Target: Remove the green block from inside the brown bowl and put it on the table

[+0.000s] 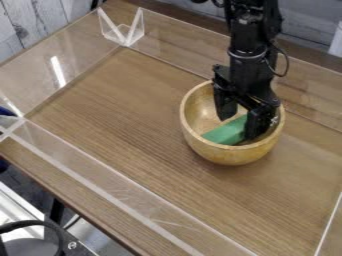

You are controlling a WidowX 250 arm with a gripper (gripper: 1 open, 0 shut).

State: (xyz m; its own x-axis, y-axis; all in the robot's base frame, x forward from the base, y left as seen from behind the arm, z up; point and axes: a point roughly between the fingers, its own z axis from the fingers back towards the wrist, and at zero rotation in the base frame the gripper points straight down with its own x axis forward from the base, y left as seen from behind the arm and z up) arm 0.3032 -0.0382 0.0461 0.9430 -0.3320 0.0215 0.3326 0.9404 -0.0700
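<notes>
While hand (243,122) hangs wide inside brown bowl (201,143) | green block (225,131) between fingers | acrylic walls (54,68) around table (120,130)

Wood-grain table (120,130) (acrylic-walled) w/ brown bowl (201,140) resting directly on it.

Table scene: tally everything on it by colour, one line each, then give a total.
Green: 1, the green block
Tan: 1, the brown bowl holding it
Black: 1, the gripper reaching into the bowl
Clear: 1, the small acrylic piece at the far corner
Total: 4
</notes>
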